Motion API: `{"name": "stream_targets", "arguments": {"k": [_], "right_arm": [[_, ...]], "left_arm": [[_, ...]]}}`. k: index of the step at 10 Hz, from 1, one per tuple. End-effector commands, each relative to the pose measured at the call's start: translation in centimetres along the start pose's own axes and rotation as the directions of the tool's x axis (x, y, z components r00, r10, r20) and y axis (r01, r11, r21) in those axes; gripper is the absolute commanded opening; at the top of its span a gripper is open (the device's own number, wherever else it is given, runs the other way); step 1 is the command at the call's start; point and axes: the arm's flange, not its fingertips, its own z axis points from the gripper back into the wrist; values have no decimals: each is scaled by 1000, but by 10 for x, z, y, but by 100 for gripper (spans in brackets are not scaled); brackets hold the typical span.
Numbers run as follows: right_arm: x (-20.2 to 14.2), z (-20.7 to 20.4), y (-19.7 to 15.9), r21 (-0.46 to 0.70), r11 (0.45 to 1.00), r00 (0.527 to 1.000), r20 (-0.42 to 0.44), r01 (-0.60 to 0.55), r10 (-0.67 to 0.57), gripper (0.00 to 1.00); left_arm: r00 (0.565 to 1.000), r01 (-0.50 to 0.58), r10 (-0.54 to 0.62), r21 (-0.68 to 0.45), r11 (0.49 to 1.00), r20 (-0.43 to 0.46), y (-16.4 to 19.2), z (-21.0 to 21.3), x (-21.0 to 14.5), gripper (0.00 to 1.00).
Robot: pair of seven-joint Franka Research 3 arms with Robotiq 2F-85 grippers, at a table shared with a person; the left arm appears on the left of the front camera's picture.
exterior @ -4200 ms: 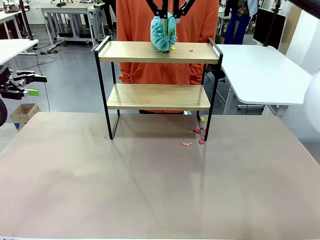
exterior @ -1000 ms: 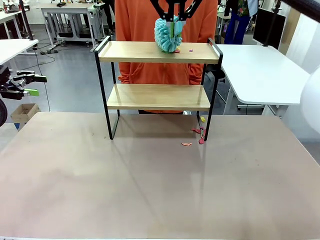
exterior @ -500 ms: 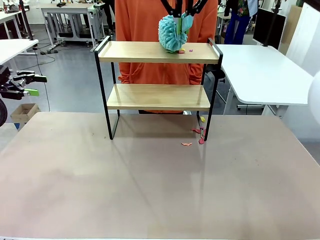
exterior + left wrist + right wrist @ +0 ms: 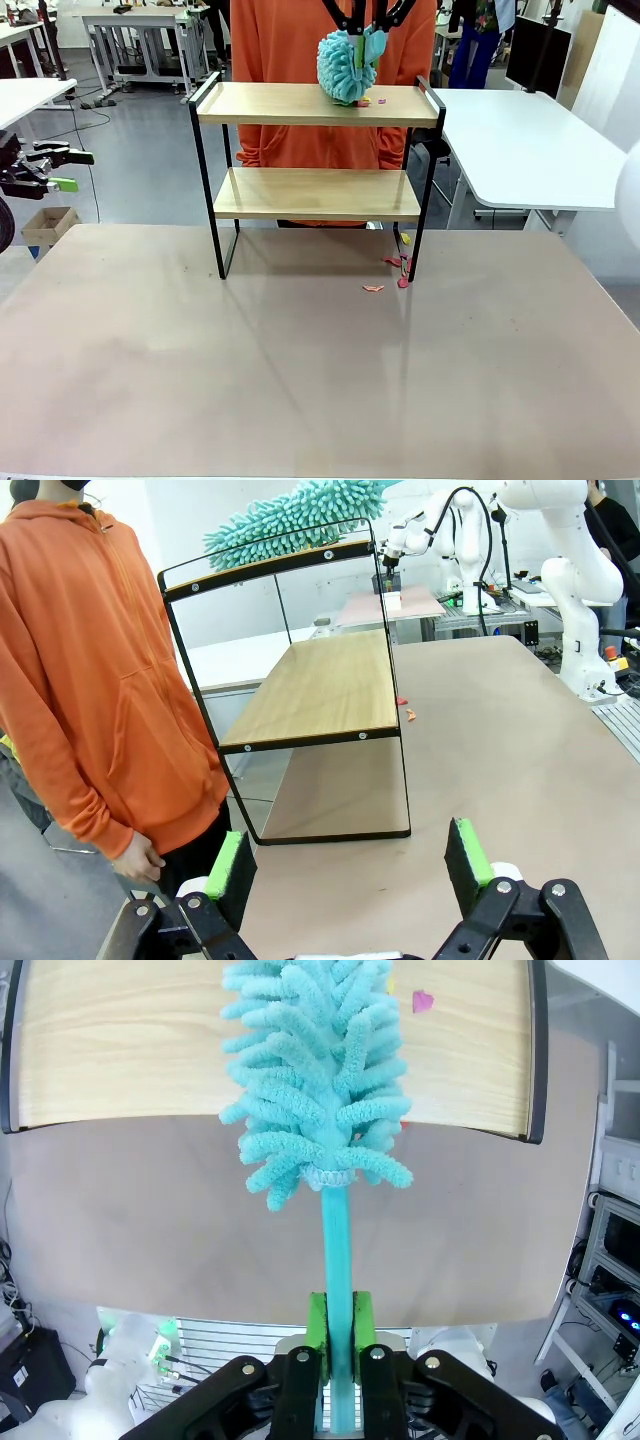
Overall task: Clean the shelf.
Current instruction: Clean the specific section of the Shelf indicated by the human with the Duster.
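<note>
The shelf [image 4: 316, 104] stands at the table's far side, two light wooden boards in a black frame. My right gripper [image 4: 366, 24] comes down from above, shut on the handle of a teal fluffy duster [image 4: 345, 66] whose head rests on the top board. In the right wrist view the gripper [image 4: 337, 1345] clamps the handle and the duster head [image 4: 315, 1070] lies over the top board [image 4: 120, 1050]. A pink scrap [image 4: 423, 1001] sits just beside the head, and small scraps [image 4: 380, 100] lie right of it. My left gripper [image 4: 63, 170] hangs open off the table's left edge, its pads [image 4: 465, 852] wide apart facing the shelf [image 4: 320, 685].
A person in an orange hoodie [image 4: 330, 40] stands right behind the shelf. Several coloured scraps [image 4: 373, 288] lie on the brown table [image 4: 300, 380] near the shelf's right front leg. A white table [image 4: 520, 140] stands at the right rear.
Over the last second the duster and my right gripper slid right along the top board, up to the small scraps. The left arm stayed still.
</note>
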Motion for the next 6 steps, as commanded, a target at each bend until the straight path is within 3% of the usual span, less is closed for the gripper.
{"name": "stream_targets", "arguments": {"k": [1,4,6], "right_arm": [[-1,1,1,-7,1000,1000,12,24,-23,13],[0,0,0,0,1000,1000,0,0,0,13],[-19,-52,18,48,998,997,-58,-41,44,13]], "left_arm": [[1000,4,-4,1,1000,4,-2,1,3,100],[1000,4,-4,1,1000,4,-2,1,3,100],[1000,4,-4,1,1000,4,-2,1,3,100]]}}
